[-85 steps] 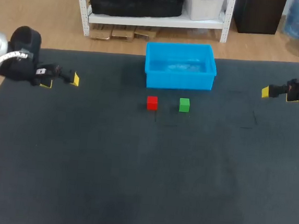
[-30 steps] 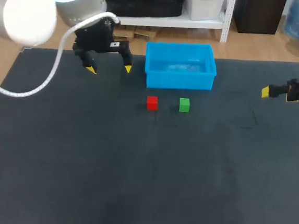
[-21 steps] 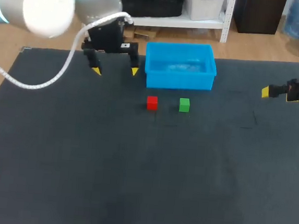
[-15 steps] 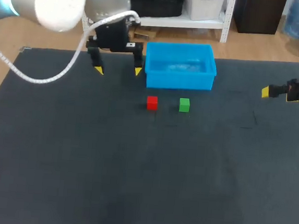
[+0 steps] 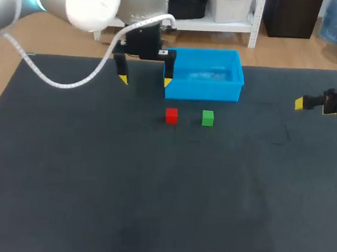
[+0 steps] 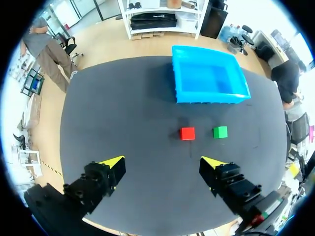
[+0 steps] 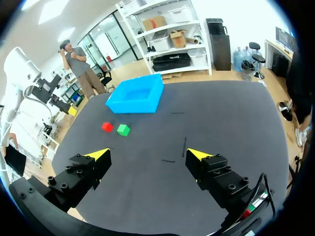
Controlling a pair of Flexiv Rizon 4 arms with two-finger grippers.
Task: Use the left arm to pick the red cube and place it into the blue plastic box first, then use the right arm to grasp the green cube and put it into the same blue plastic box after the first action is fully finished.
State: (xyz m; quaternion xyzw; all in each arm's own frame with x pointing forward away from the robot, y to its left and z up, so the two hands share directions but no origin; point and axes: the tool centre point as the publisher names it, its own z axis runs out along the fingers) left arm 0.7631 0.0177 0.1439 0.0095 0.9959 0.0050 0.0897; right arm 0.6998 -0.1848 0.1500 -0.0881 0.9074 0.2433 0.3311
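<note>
As neither cube is in the blue plastic box (image 5: 202, 91), we judge the task to be at its very start: nothing is placed, and both picks are left to do. Our left gripper (image 6: 162, 162) hangs above the black table (image 5: 149, 207), jaws spread wide with nothing between them. The red cube (image 6: 187, 133) sits on the table ahead of those jaws, within the lines of the two fingers but well apart from both tips. The green cube (image 6: 220, 132) is near it, ahead of one fingertip, and the box lies further ahead, beyond both cubes. Our right gripper (image 7: 147, 154) is off at the table's side, jaws likewise spread and holding nothing, with cubes and box far ahead of one finger. What remains, as we see it, is to lower the left jaws around the red cube, carry it to the box and release it. Only then should the right arm take the green one.
</note>
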